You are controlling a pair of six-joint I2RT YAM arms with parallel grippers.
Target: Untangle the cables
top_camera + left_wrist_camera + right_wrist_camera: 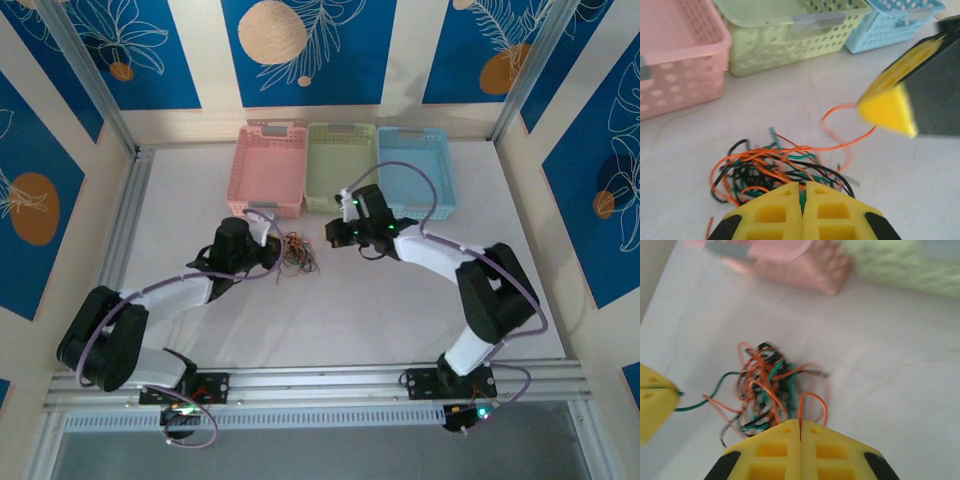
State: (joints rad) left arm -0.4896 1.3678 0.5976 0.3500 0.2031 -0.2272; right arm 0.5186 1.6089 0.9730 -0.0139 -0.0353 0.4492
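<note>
Orange, green, black cables (pixel 765 380) lay clumped on bench (pixel 330 310) between arms; left end effector (pixel 802 192) clamped green strand, right end effector (pixel 800 432) clamped orange strand.

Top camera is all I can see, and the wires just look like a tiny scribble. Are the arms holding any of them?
Observer: Yes. The left jaws are shut on a green wire that leads out of the tangle.
Operator: What about the other arm?
Observer: The right jaws are shut on an orange wire, stretched sideways out of the pile.
Operator: Is the knot undone?
Observer: No. Orange, green and black strands loop through each other in one clump.
</note>
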